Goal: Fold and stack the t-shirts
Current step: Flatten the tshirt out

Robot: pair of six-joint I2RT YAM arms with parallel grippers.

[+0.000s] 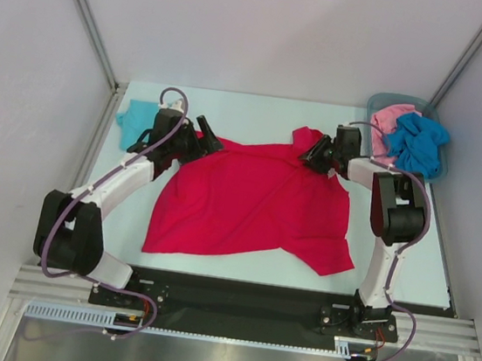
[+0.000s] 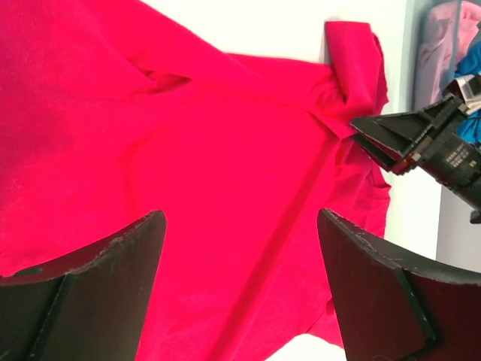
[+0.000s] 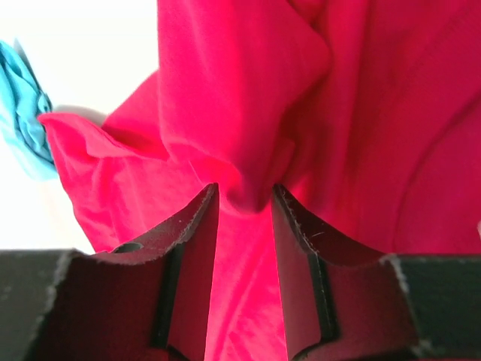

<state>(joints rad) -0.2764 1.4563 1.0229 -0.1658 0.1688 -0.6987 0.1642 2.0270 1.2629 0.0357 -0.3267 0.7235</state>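
Cloth of the red t-shirt [image 1: 251,204] sits between the part-open fingers of the right gripper [image 3: 244,197] at two o'clock; left gripper [image 2: 240,216] gapes at ten.

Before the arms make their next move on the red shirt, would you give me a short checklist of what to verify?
1. Right jaws pinching a fold of the red shirt: not yet, still part open around it.
2. Left jaws gripping the shirt: not ok, open with nothing between them.
3. Red shirt lying flat: not ok, bunched at the far right sleeve.
4. Teal shirt apart from the red one: cannot tell, the gap is hidden.
5. Pink shirt and blue shirt inside the bin: ok.
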